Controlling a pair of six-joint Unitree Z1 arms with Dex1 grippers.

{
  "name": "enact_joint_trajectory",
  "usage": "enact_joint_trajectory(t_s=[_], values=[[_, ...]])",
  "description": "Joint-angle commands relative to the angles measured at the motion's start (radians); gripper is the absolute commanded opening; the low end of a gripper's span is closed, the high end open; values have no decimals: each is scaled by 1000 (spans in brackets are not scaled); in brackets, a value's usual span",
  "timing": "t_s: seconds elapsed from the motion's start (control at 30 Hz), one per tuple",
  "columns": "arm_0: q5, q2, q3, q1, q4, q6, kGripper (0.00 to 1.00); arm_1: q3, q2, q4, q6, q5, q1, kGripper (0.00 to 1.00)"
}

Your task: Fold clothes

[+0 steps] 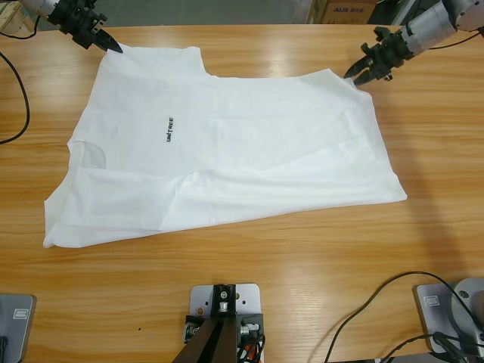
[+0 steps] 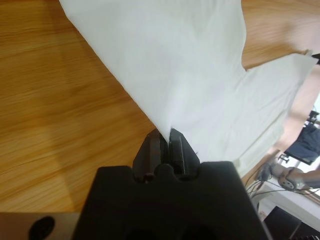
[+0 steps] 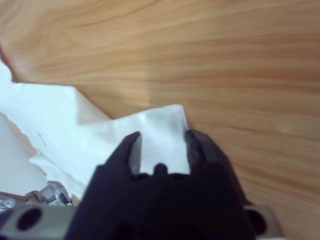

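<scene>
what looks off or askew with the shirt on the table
The white T-shirt lies crooked on the table, its lower sleeve folded in over the body. The left claw pinches one far corner; the right claw is open over the other.

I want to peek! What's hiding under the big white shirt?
Only the wooden table shows around the T-shirt. The shirt lies spread flat, with no lumps showing, but whatever is beneath it is covered. End effectors sit at two corners: left pinching, right open.
</scene>
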Motion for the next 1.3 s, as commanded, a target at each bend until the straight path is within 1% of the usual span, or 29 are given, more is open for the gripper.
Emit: enact_joint_trajectory(t_s=[0.03, 0.07, 0.1, 0.17, 0.2, 0.23, 0.27, 0.3, 0.37, 0.43, 0.67, 0.93, 1.1, 1.3], values=[[-7, 44, -578, 17, 83, 16, 0, -16, 59, 18, 22, -17, 11, 149], [-8, 44, -578, 18, 83, 16, 0, -18, 59, 21, 25, -17, 11, 151], [-8, 44, -578, 18, 83, 16, 0, -24, 61, 27, 31, -20, 11, 196], [-10, 44, -578, 18, 83, 16, 0, -28, 52, 36, 34, -37, 11, 642], [-11, 44, -578, 18, 83, 16, 0, -30, 43, 40, 34, -52, 11, 773], [-11, 44, -578, 18, 83, 16, 0, -39, 35, 50, 33, -70, 11, 878], [-11, 44, -578, 18, 83, 16, 0, -57, 32, 69, 31, -91, 11, 942], [-11, 43, -578, 18, 83, 16, 0, -78, 31, 92, 27, -118, 14, 971], [-11, 41, -578, 18, 83, 16, 0, -120, 28, 135, 8, -164, 33, 1000], [-12, 39, -578, 18, 83, 16, 0, -166, 27, 184, -16, -219, 62, 1000], [-12, 34, -578, 18, 84, 16, 0, -263, 53, 275, -33, -328, 133, 1000], [-12, 35, -578, 20, 84, 18, 0, -288, 90, 295, -33, -348, 141, 1000], [-12, 34, -578, 21, 84, 18, 0, -360, 129, 334, -33, -356, 158, 1000], [-14, 35, -577, 24, 87, 19, 0, -493, 188, 415, -33, -368, 175, 1000]])
